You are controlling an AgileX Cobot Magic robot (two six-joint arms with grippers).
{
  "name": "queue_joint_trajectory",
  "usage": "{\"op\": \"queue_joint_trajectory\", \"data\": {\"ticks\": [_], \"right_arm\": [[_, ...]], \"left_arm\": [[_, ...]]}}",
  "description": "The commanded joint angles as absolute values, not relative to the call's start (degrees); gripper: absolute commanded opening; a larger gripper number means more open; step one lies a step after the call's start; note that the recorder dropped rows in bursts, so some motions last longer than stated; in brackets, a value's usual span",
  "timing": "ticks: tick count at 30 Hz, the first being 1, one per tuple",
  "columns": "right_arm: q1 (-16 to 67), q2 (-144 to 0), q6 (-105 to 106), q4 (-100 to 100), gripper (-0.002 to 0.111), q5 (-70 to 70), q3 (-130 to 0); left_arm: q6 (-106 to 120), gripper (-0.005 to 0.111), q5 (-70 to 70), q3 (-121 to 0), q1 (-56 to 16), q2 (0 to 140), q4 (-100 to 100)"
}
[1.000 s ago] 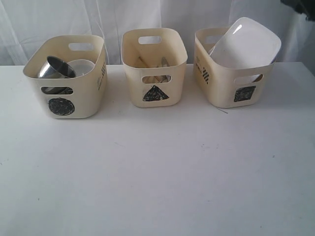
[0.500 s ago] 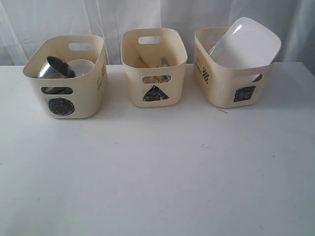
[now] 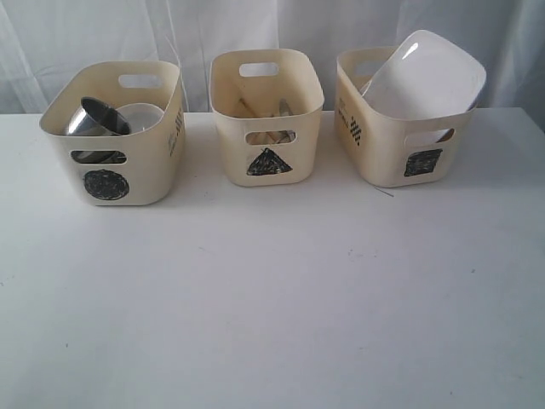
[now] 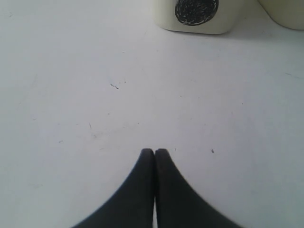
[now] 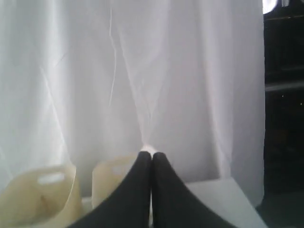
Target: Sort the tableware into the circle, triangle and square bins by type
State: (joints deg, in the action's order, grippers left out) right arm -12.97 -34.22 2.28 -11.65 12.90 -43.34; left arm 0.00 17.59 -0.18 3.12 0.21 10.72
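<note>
Tableware lies sorted: steel mug and white bowl in the circle bin, cutlery in the triangle bin, plate leaning tilted above the square bin rim, where a knock could tip it onto the worktop. Left fingers and right fingers are pressed together, empty. A dark shape earlier at the exterior view's upper right is gone.

I read the circle bin, triangle bin and square bin as cream plastic, smooth with a dull sheen. Their black marks look scribbled and matt. At upper left, the mug is polished metal, mirror-bright, beside a glossy white bowl. The plate at upper right is glossy white. The worktop is matt white, faintly scuffed. Behind hangs white cloth. The jaws look smooth matt black.
</note>
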Motion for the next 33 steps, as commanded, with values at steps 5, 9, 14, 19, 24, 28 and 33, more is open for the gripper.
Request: {"op": "queue_joint_trajectory", "data": {"ticks": [5,9,14,19,24,28,33], "right_arm": [[-11.73,0.0,4.52,-18.06,0.0,30.82,-27.8],[-11.84,-3.38,3.42,-26.31,0.0,56.56,-28.68],[-11.84,-6.31,-5.21,-29.3,0.0,69.96,-28.01],[-11.84,-4.29,0.0,-28.47,0.0,69.72,-27.99],[-11.47,-2.63,22.48,-31.95,0.0,39.46,-24.38],[-9.84,-0.85,41.44,-34.84,0.0,14.34,-13.74],[-6.0,0.0,41.57,-15.68,0.0,13.19,0.0]], "left_arm": [[0.0,0.0,17.59,0.0,2.73,0.0,10.91],[0.0,0.0,17.27,0.0,2.69,0.0,9.99],[0.0,0.0,17.54,0.0,2.69,0.0,9.66],[0.0,0.0,17.54,0.0,2.69,0.0,9.66],[0.0,0.0,17.54,0.0,2.69,0.0,9.66],[0.0,0.0,17.54,0.0,2.69,0.0,9.66],[0.0,0.0,17.54,0.0,2.69,0.0,9.66]]}}
